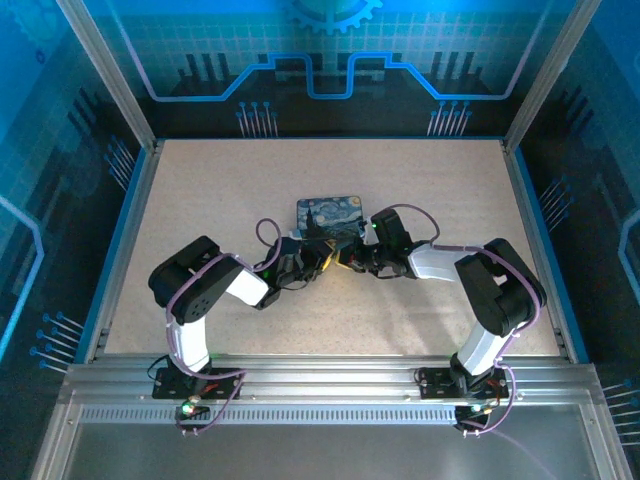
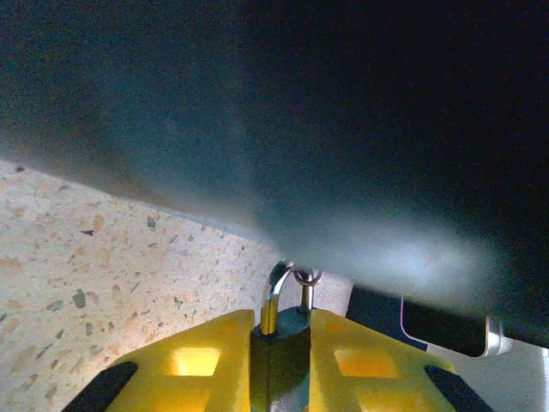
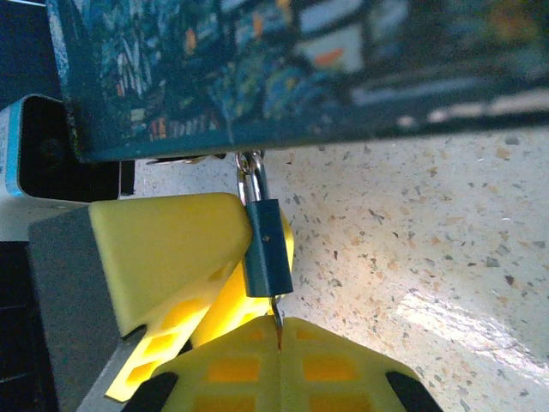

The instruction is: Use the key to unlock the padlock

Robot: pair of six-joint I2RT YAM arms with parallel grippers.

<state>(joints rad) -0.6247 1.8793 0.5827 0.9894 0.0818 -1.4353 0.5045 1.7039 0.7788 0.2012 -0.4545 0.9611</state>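
One small blue padlock (image 3: 268,249) hangs by its thin shackle (image 3: 251,176) from a fitting at the edge of the printed tin (image 3: 300,69), near the middle of the speckled surface (image 3: 429,240); its long axis runs from the tin straight toward the right pincer (image 3: 279,348), keyhole end nearest; the key (image 3: 277,312), a dark sliver pinched between that pincer's closed yellow fingers, lies in line with the body, its tip meeting the bottom face, how deep I cannot tell; the left pincer (image 2: 281,324) clamps the padlock's body from the side, narrow around it; the coming move, by my reading, is a push along that axis, then a twist; the tin is closed, its contents hidden.
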